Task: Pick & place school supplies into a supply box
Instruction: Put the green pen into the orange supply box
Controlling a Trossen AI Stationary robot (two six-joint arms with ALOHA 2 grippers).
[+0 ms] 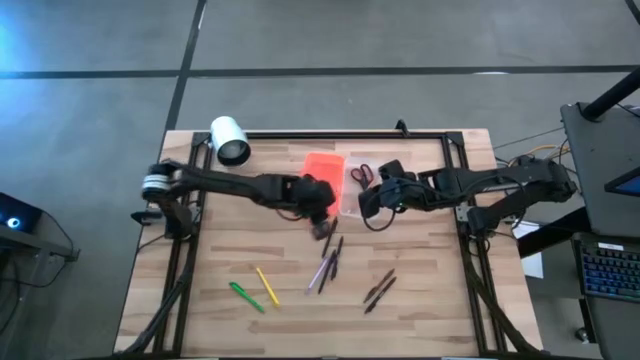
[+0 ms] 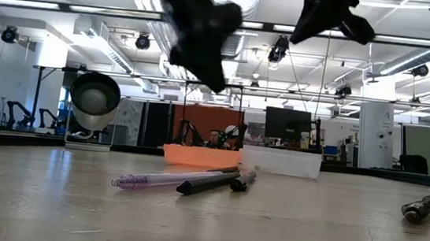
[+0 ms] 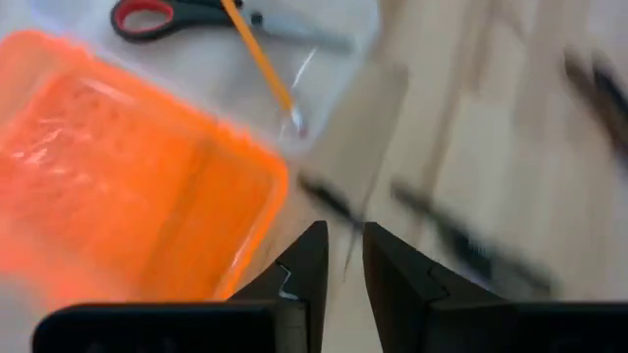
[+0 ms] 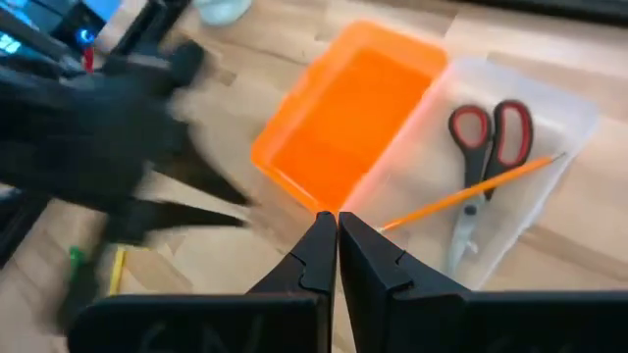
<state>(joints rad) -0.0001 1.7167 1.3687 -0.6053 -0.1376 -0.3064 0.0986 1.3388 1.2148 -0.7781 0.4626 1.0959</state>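
Dark fingers of the left gripper (image 3: 340,257) fill the near edge of the left wrist view, a narrow gap between them and nothing held. They hover above the tabletop (image 1: 420,310) just beside the orange lid (image 3: 118,186), over blurred dark pens. In the high view this gripper (image 1: 322,215) sits near the centre of the tabletop, at the lid's 6 o'clock.

The right gripper (image 4: 337,235) hangs over the supply box (image 1: 340,182) with its fingers pressed together and empty. Red-handled scissors (image 4: 488,147) and an orange pencil (image 4: 471,194) already lie in the clear tray (image 4: 564,123).

Both grippers crowd the same small area, so the main risk is that one arm clips the other, or knocks the light box askew, if either moves carelessly. A narrow opening could also pinch two of the bunched pens at once.

Purple and dark pens (image 1: 328,262) lie at 6 o'clock of the box, two more dark ones (image 1: 380,288) at 5 o'clock, and a yellow pencil (image 1: 266,286) and green pen (image 1: 245,297) at 7 o'clock. A white cylinder (image 1: 229,139) lies on its side at 10 o'clock, clear of the work.
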